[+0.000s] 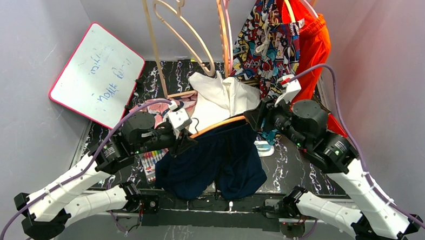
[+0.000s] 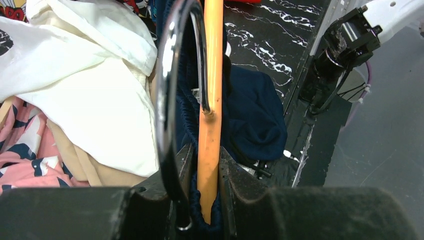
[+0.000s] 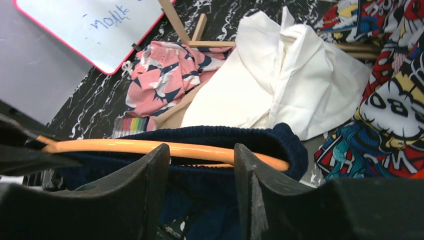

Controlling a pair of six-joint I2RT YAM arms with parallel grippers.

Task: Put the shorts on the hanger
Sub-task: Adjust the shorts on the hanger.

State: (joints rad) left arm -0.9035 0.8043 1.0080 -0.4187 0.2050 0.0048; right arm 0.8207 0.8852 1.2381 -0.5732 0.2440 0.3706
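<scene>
- The shorts (image 1: 214, 163) are plain dark navy fabric with a gathered elastic waistband. They are draped over the hanger (image 1: 221, 124) above the near middle of the table (image 1: 292, 167), their legs hanging in loose folds.
- The hanger is a thin, smooth orange-tan bar, gently curved, with a shiny chrome hook (image 2: 167, 100). It is held off the tabletop between the two arms.
- The left gripper (image 2: 207, 185) has its black fingers (image 2: 232, 175) closed tight on the hanger near its hook, with navy cloth pinched alongside it.
- The right gripper (image 3: 202, 185) is at one end of the hanger. Its fingers (image 3: 150, 190) stand a moderate gap apart, navy cloth fills the gap, and the bar crosses their tips. They are opening, not squeezing the cloth.
- Just behind lie a crumpled white garment (image 1: 222, 96) and a pink floral cloth (image 3: 165, 75).
- A pink-framed whiteboard (image 1: 96, 74) leans at the left.
- Comic-print shorts (image 1: 265, 41) and bright orange shorts (image 1: 314, 43) hang at the back.
</scene>
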